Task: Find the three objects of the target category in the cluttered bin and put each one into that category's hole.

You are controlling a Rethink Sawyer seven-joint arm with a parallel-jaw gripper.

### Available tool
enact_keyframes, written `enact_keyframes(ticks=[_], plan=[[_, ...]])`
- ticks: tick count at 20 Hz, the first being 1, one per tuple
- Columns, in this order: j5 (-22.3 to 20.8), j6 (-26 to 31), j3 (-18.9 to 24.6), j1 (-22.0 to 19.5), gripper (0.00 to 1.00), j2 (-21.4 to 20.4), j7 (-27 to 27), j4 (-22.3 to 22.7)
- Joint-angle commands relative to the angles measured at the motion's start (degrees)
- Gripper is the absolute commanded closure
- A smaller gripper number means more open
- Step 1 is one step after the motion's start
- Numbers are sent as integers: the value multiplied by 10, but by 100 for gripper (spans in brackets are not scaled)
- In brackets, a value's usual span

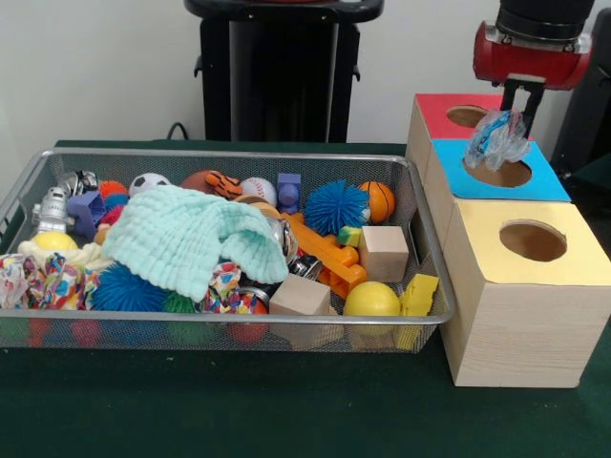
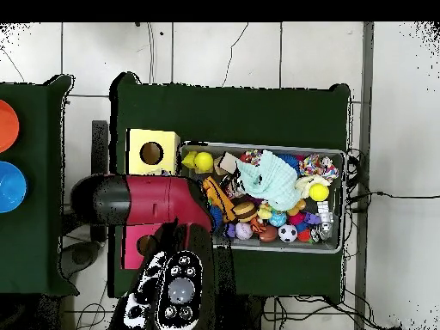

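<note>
My gripper (image 1: 520, 103) hangs at the upper right of the front view, over the row of boxes. It is shut on a crumpled clear wrapper with blue print (image 1: 496, 140). The wrapper dangles between the red-topped box's round hole (image 1: 466, 116) and the blue-topped box's hole (image 1: 503, 175), overlapping the blue top's far edge. The wire-mesh bin (image 1: 229, 154) lies left of the boxes, full of toys. Other wrappers, with colourful spots, show in it. In the overhead view the arm (image 2: 146, 199) hides the gripper, and part of the red top (image 2: 133, 245) shows beside the bin (image 2: 275, 249).
A yellow-topped box (image 1: 520, 277) with its own hole stands nearest the camera and also shows in the overhead view (image 2: 153, 152). A mint-green knitted cloth (image 1: 186, 239) covers the bin's middle, among balls, wooden blocks and an orange toy (image 1: 329, 256). The robot's pedestal (image 1: 282, 72) stands behind the bin.
</note>
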Motion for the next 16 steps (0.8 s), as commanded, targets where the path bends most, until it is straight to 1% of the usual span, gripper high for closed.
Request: enact_keyframes(ticks=[1, 8, 14, 16], plan=[[-11, -64, 6, -18, 100, 6, 93, 84], [-19, -102, 14, -37, 100, 17, 71, 104], [-19, -110, 22, -47, 100, 16, 62, 115], [-16, -111, 22, -43, 100, 14, 68, 119]])
